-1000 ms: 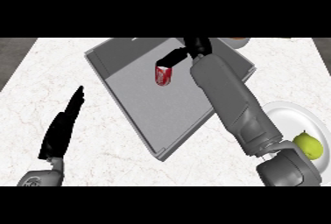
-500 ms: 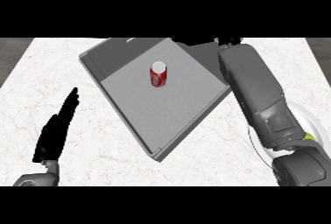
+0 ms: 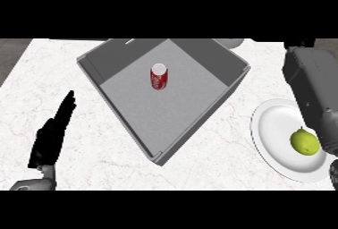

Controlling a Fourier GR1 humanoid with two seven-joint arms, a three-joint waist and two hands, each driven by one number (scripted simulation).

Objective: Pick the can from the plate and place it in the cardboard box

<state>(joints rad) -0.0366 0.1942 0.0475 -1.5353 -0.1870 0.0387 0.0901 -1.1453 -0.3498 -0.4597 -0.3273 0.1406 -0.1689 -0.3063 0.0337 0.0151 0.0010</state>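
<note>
Your left hand rests low at the left edge, fingers straight and pressed together, touching nothing. Up and to its right, the red cylindrical can stands upright inside the grey square cardboard box. Your right arm is only partly in view at the far right edge, so you cannot tell the hand's state. Far right of the left hand, a yellow-green pear lies on the round white plate.

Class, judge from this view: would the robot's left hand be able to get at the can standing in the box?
Probably yes. The left hand rests open beside the box, nothing lies between them, and the can stands upright in the open-topped box; the hand must clear the wall.
</note>
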